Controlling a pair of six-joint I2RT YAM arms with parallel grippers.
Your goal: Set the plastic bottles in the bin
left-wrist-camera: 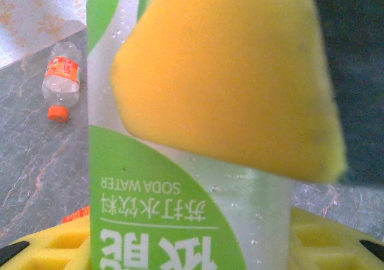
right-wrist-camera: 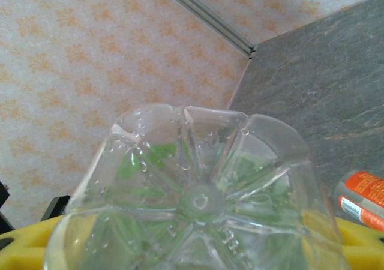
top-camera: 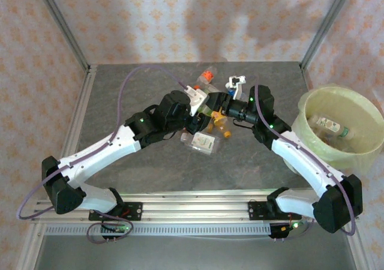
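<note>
- Up in the air over the middle of the flat grey table [top-camera: 120,96]: a clear plastic bottle with a green and white label [left-wrist-camera: 180,210]. Cap end toward the left gripper [top-camera: 203,109], round bumpy bottom [right-wrist-camera: 198,201] toward the right gripper [top-camera: 221,110].
- Left gripper: closed around that bottle, yellow fingers [left-wrist-camera: 327,237] snug on both sides, tips hidden behind the label.
- Right gripper: one soft yellow pad [left-wrist-camera: 228,78] lying flat on the bottle, big and blurry in the left wrist view. Other side hidden, so cannot tell whether squeezing or loose.
- From above, hard to make out the held bottle, mostly covered by the two black gripper heads.
- Just under the grippers, half hidden: small bottles with orange caps [top-camera: 222,125], number not clear.
- Near those, toward the arm bases: a squashed clear bottle [top-camera: 201,141] lying flat.
- Behind the grippers: a small clear bottle with an orange label and orange cap [top-camera: 207,76] [left-wrist-camera: 62,78] on its side. Next to it, a white and blue bottle [top-camera: 236,83], too small to see well.
- Low in the right corner of the right wrist view: part of an orange-label bottle [right-wrist-camera: 363,201], cut off by the edge.
- At the far right of the table: a big round pale yellow-green bin [top-camera: 345,157] with a see-through bag, well apart from the held bottle. Inside, a few clear bottles [top-camera: 329,125], blurry.
</note>
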